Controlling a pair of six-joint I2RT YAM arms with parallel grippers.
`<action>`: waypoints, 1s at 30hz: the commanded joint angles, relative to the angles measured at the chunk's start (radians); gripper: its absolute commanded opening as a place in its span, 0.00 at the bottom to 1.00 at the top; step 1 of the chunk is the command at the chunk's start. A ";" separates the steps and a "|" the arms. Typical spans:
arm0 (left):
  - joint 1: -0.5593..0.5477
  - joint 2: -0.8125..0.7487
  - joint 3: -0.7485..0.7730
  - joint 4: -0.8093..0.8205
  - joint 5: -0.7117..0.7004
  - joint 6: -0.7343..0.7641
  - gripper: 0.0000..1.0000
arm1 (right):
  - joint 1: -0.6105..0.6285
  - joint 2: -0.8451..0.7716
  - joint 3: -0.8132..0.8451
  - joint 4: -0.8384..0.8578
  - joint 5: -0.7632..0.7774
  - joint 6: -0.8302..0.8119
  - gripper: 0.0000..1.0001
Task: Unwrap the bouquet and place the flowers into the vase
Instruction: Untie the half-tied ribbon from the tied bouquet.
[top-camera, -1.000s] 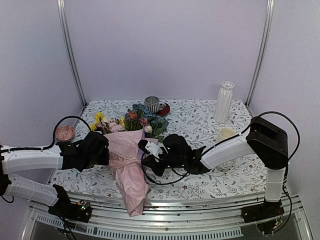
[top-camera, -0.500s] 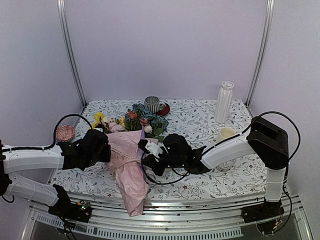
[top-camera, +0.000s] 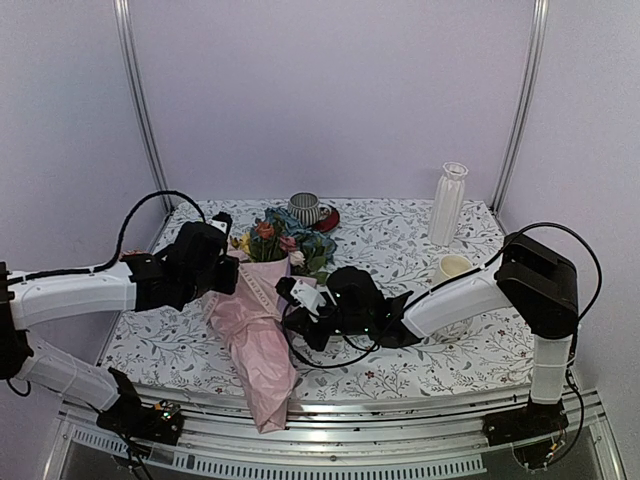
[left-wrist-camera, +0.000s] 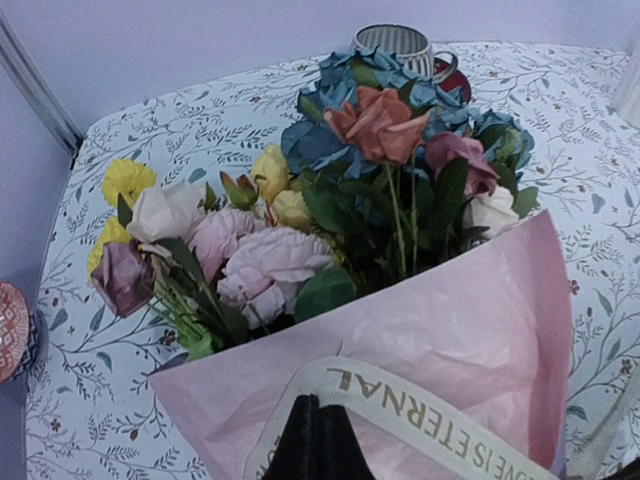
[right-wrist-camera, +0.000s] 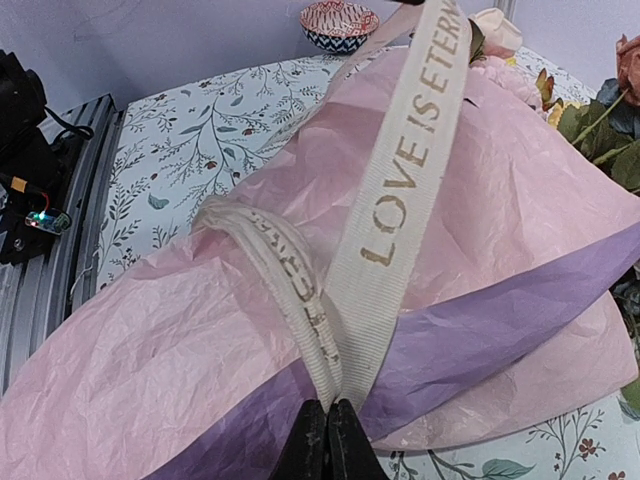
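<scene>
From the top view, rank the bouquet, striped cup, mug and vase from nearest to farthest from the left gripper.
1. Bouquet, at the left gripper, its ribbon pinched.
2. Striped cup, far centre.
3. Mug, right side.
4. Vase, far right, behind the mug.

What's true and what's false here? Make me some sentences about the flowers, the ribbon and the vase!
1. The bouquet is wrapped in pink paper. True.
2. The flowers stand in the vase. False: the vase stands apart at the far right, with no flowers in it.
3. The right gripper is pinching the ribbon. True.
4. The ribbon is plain. False: it reads LOVE IS ETERNAL.
5. The striped cup sits beside the arms' bases. False: it is at the far edge, behind the flowers.
</scene>
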 joint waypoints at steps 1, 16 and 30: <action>-0.021 0.088 0.115 0.023 0.031 0.133 0.00 | 0.002 -0.030 -0.010 0.013 0.003 0.008 0.05; -0.122 -0.103 0.029 -0.002 0.362 0.095 0.71 | 0.001 -0.031 -0.009 0.013 0.004 0.014 0.06; -0.156 0.038 -0.024 -0.078 0.479 0.025 0.65 | 0.002 -0.034 -0.012 0.017 -0.006 0.020 0.06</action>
